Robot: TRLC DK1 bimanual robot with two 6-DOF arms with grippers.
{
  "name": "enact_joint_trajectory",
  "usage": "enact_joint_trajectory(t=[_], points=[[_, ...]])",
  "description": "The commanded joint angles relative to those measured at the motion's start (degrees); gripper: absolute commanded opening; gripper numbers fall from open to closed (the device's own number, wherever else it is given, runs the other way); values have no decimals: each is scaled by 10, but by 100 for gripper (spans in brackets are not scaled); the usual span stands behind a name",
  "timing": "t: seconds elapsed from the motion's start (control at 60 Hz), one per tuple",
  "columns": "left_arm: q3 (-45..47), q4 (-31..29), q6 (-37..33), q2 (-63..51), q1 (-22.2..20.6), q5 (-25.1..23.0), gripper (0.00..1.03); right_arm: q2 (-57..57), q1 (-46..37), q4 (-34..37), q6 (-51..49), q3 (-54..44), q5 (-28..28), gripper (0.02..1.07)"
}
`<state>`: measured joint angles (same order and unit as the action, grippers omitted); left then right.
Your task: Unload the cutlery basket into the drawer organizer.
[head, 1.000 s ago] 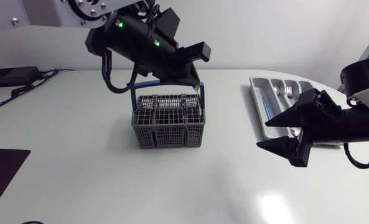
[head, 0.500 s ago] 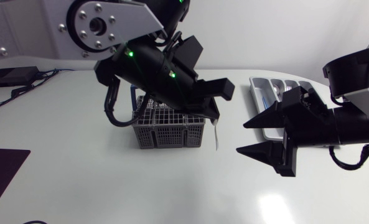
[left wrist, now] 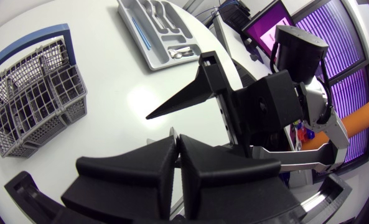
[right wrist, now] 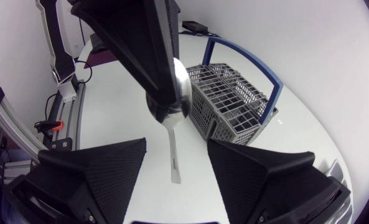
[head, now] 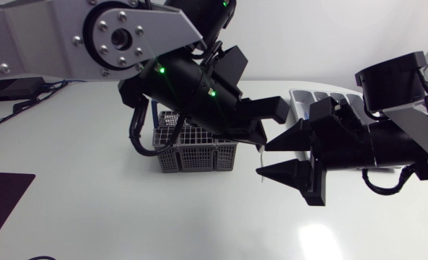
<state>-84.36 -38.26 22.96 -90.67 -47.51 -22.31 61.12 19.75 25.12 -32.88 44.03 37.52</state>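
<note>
My left gripper is shut on the bowl of a metal spoon, just right of the grey cutlery basket with its blue handle. The spoon's handle hangs straight down above the table. My right gripper stands open around that handle, one finger on each side, touching neither. In the right wrist view the handle ends between my fingers. The grey drawer organizer lies at the far right, partly behind my right arm, and it holds some cutlery.
The basket stands mid-table under my left arm. A black box with cables lies at the far left edge, and a dark mat at the near left. The white table in front of the basket is bare.
My left arm has lifted the spoon out of the basket and carried it right. My right arm has moved left from the organizer until its fingers stand around the handle, narrowing a little.
</note>
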Motion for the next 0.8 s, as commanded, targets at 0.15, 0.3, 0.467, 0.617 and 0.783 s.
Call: enact_joint_trajectory(t=[0.15, 0.3, 0.467, 0.617, 0.783], points=[[2, 5, 13, 3, -5, -14, 6, 17, 11, -16, 23, -2, -1, 45], [2, 5, 13, 3, -5, -14, 6, 20, 13, -22, 24, -4, -1, 28], [2, 5, 14, 3, -5, -17, 6, 20, 13, -23, 20, -6, -1, 8], [0, 5, 14, 4, -5, -17, 15, 21, 19, -20, 19, -9, 0, 7], [-6, 5, 22, 6, 4, -17, 77, 22, 22, -15, 12, -14, 2, 7]])
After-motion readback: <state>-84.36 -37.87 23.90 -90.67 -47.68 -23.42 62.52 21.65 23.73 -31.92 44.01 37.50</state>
